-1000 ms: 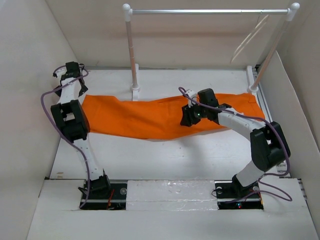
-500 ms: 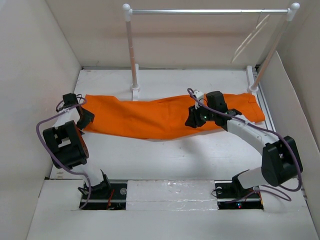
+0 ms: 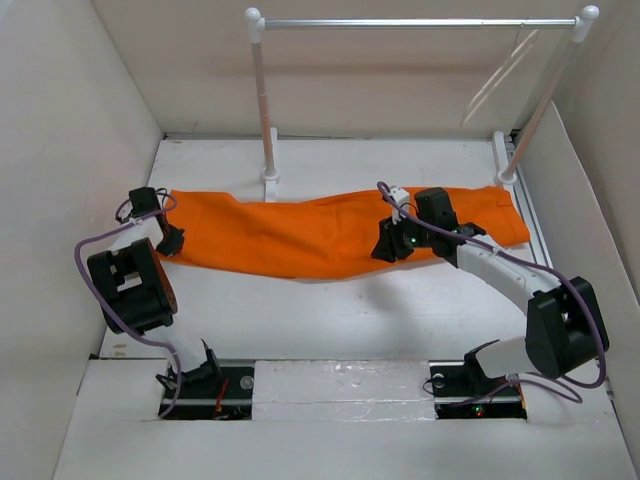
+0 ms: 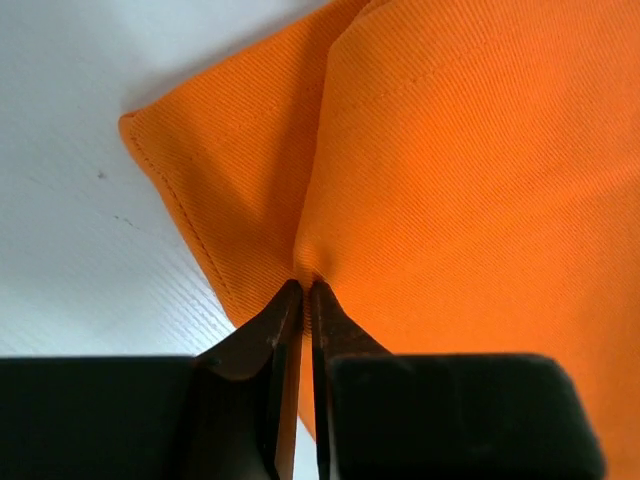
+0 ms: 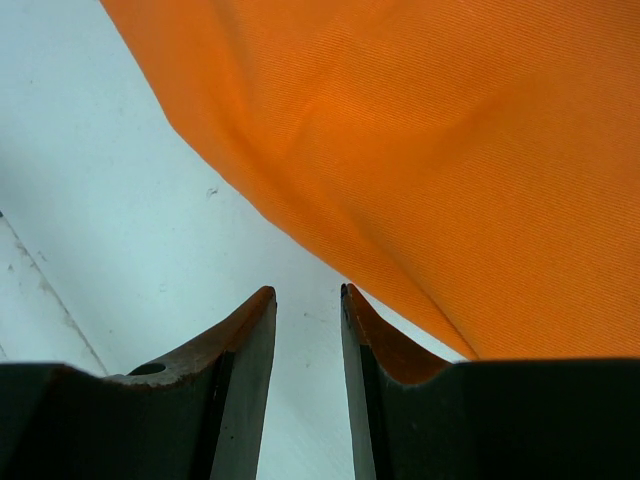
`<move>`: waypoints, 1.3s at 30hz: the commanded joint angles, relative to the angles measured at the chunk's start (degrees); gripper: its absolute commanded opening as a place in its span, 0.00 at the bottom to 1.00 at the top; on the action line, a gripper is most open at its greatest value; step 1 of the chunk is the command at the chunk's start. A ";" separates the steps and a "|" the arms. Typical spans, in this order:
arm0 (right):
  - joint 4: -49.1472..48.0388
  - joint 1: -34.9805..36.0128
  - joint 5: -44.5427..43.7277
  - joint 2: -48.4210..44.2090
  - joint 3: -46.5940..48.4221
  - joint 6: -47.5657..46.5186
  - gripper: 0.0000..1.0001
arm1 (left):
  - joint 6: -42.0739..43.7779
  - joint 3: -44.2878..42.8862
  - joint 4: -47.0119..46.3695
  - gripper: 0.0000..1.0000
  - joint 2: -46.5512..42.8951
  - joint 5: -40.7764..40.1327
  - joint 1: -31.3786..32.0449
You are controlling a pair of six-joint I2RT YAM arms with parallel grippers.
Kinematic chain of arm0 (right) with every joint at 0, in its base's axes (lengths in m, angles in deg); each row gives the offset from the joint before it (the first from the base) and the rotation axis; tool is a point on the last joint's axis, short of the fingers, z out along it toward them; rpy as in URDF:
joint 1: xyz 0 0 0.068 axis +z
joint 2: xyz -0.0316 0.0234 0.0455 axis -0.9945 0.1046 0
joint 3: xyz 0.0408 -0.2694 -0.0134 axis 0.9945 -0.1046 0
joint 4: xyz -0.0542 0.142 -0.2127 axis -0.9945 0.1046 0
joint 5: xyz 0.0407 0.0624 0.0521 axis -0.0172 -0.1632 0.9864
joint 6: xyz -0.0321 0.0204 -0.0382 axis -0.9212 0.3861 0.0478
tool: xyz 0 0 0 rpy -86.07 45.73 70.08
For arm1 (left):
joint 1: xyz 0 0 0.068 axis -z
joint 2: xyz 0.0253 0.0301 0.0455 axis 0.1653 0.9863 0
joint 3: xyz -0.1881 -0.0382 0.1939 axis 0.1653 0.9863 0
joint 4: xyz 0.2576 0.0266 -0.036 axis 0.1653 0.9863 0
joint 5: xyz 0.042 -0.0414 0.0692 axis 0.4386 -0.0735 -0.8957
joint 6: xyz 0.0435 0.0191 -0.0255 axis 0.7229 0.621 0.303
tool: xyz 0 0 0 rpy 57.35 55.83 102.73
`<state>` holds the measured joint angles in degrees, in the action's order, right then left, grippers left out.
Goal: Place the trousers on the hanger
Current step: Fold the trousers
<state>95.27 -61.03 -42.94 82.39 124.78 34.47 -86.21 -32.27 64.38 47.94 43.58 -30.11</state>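
Observation:
The orange trousers (image 3: 300,235) lie stretched left to right across the white table. At their left end my left gripper (image 3: 172,240) is down, and in the left wrist view its jaws (image 4: 303,286) are shut on a pinched fold of the orange cloth (image 4: 450,180) beside the hem corner. My right gripper (image 3: 388,246) sits at the trousers' near edge, right of the middle. Its fingers (image 5: 305,292) stand a little apart over bare table with nothing between them, and the cloth edge (image 5: 420,170) lies just beyond the right finger. The thin cream hanger (image 3: 495,78) hangs from the rack at the back right.
A rack with white posts and a silver bar (image 3: 420,22) stands at the back of the table, its feet (image 3: 270,180) touching the trousers' far edge. White walls close in the left, right and back. Bare table (image 3: 330,310) lies between the trousers and the arm bases.
The left arm swung down from the back left to the trousers' left end and its jaws closed on the cloth. The right gripper shifted slightly right along the near edge.

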 commanded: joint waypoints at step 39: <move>0.46 -1.25 5.05 -3.02 -1.65 -4.58 0.38 | 5.73 -18.90 9.48 0.40 11.94 -17.89 7.33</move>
<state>95.69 -61.34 -39.34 81.32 123.12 31.48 -79.50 -48.60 73.67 60.59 24.42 -22.75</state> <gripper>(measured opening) 0.380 0.407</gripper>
